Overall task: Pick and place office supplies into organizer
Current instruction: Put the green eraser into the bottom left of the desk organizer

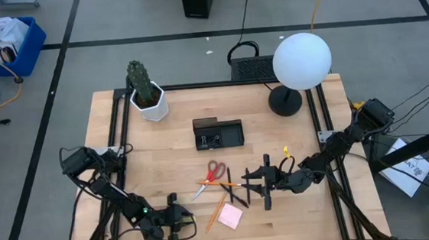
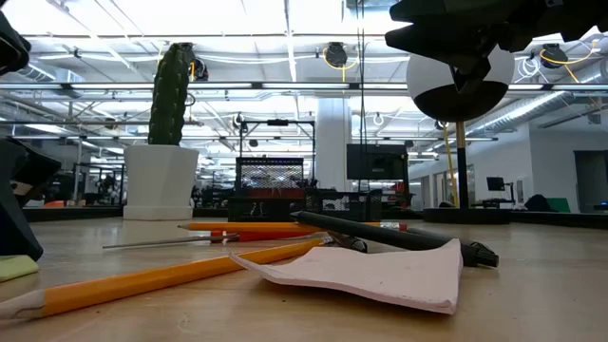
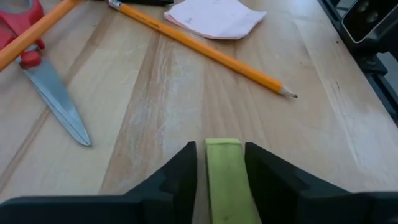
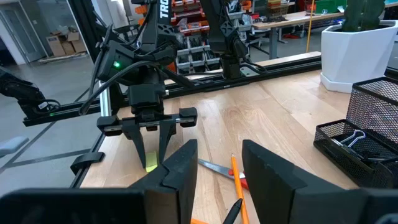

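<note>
Left wrist view: green strip [image 3: 225,177] between end effector [image 3: 221,167] fingers.

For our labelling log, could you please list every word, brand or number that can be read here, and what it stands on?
"TRO": white letters, cut off at the picture's edge, on a dark arm in the right wrist view.
Print on the white sheet beside the table: too blurred to read.
Nothing else is readable.

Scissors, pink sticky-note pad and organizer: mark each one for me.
scissors [image 1: 215,170], high view, on the red handles.
pink sticky-note pad [image 1: 230,217], high view, pad's middle.
organizer [image 1: 234,136], high view, black tray's right compartment.
</note>
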Controlling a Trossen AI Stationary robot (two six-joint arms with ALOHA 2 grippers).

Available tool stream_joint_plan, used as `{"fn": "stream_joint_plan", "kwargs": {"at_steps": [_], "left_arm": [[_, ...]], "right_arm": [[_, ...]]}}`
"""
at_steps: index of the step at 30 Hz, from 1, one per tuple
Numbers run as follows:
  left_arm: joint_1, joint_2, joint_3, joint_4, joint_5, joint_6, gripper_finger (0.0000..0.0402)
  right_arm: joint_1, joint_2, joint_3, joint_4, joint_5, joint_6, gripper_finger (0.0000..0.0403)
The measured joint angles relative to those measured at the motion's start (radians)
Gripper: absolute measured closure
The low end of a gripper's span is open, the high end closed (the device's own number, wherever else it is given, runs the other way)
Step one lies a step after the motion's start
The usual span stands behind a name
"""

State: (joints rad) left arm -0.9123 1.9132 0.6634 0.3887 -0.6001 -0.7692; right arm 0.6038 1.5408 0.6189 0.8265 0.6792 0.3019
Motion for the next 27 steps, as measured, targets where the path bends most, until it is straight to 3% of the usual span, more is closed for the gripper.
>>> {"fn": "stream_joint_plan", "kwargs": {"at_steps": [6, 27], "left_arm": [[0.006, -0.001, 0.001, -0.03, 0.027, 0.042, 0.0292], [0.011, -0.046, -0.003, -0.015, 0.032, 0.132, 0.0294]], "right_arm": [[0.0, 0.0, 0.0, 0.0, 0.0, 0.0, 0.0284], [0.0, 0.0, 0.0, 0.0, 0.0, 0.0, 0.0284]]}}
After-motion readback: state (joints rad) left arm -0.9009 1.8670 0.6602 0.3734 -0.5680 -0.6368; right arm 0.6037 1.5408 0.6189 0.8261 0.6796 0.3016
